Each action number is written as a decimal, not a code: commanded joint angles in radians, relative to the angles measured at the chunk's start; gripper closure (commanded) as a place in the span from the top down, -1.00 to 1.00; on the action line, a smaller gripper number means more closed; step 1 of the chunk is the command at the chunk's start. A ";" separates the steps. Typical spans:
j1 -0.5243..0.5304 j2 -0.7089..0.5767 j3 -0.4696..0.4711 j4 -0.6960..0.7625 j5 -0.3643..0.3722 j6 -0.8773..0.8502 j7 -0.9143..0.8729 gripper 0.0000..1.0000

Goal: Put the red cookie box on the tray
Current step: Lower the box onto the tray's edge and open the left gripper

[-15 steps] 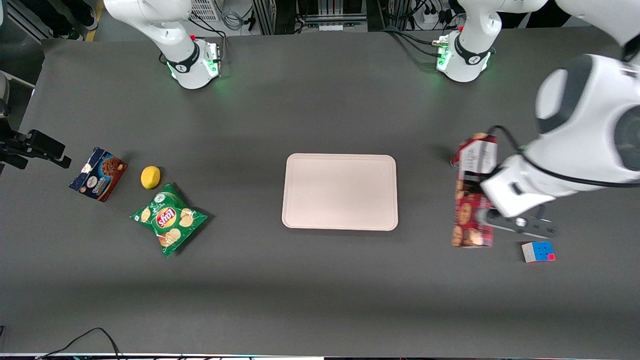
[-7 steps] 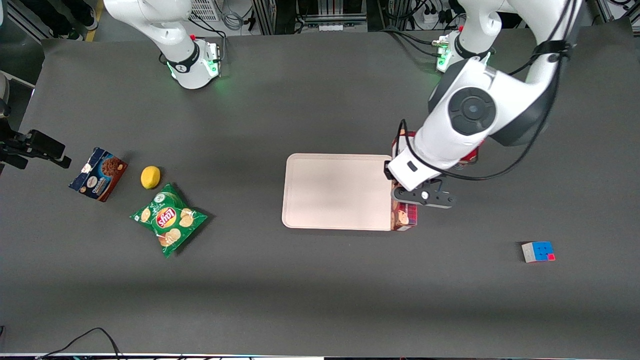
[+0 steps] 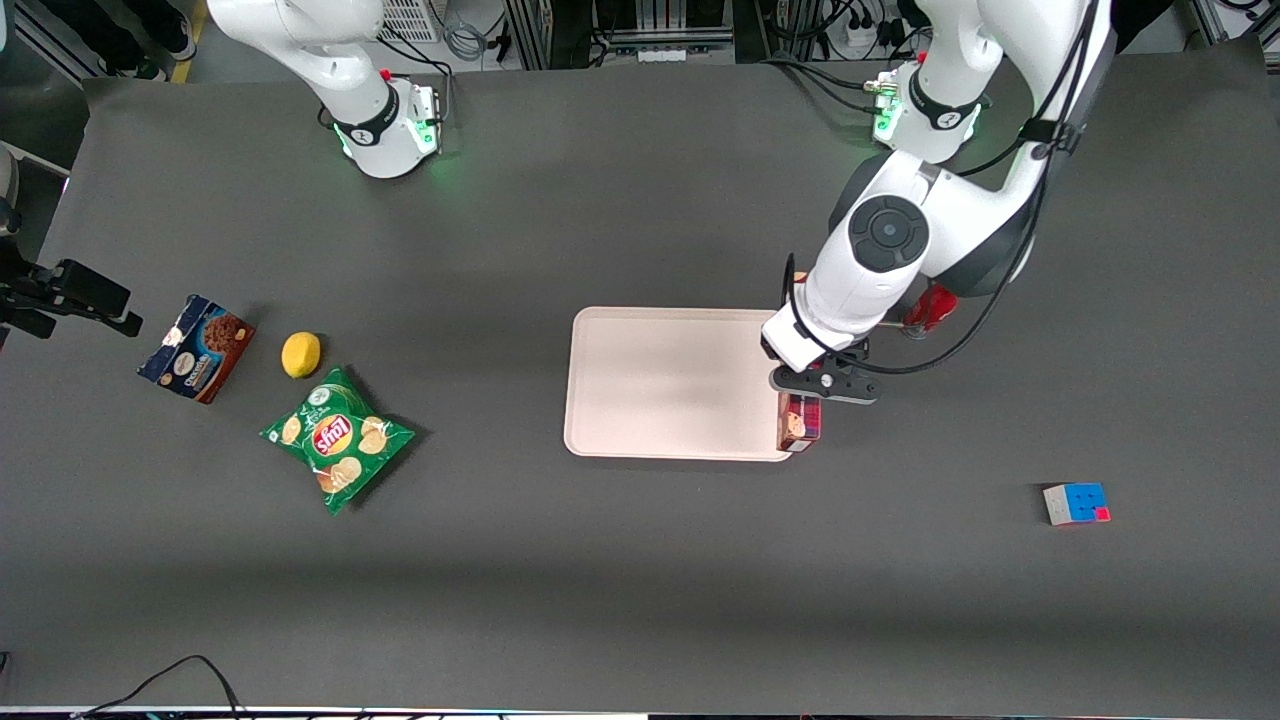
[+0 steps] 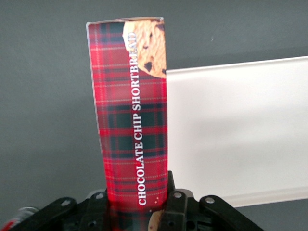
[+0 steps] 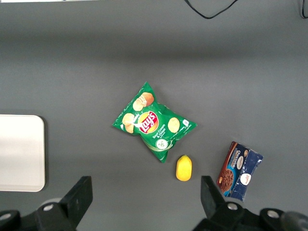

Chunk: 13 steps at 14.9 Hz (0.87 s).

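While the gripper (image 3: 803, 392) clasps it, the red cookie box (image 4: 132, 113) shows plaid.

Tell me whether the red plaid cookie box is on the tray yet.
Not yet: the gripper holds the red plaid cookie box over the pale tray's edge.

Toward the parked arm's end of the dark grey table (image 3: 640, 580): blue-and-brown cookie box (image 3: 196, 348), yellow lemon (image 3: 301, 354) just beside it, green chips bag (image 3: 337, 438) nearer to the front camera. Toward the working arm's end: colour cube (image 3: 1076, 503), and farther from the camera a partly hidden red bottle (image 3: 930, 306).
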 commanded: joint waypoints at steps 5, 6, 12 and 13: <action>-0.013 0.093 -0.046 -0.042 0.067 0.090 -0.279 -0.66; -0.017 0.109 -0.046 -0.042 0.079 0.103 -0.281 -0.67; -0.018 0.224 -0.045 -0.037 0.193 0.226 -0.311 -0.67; -0.018 0.228 -0.043 -0.037 0.197 0.228 -0.315 -0.67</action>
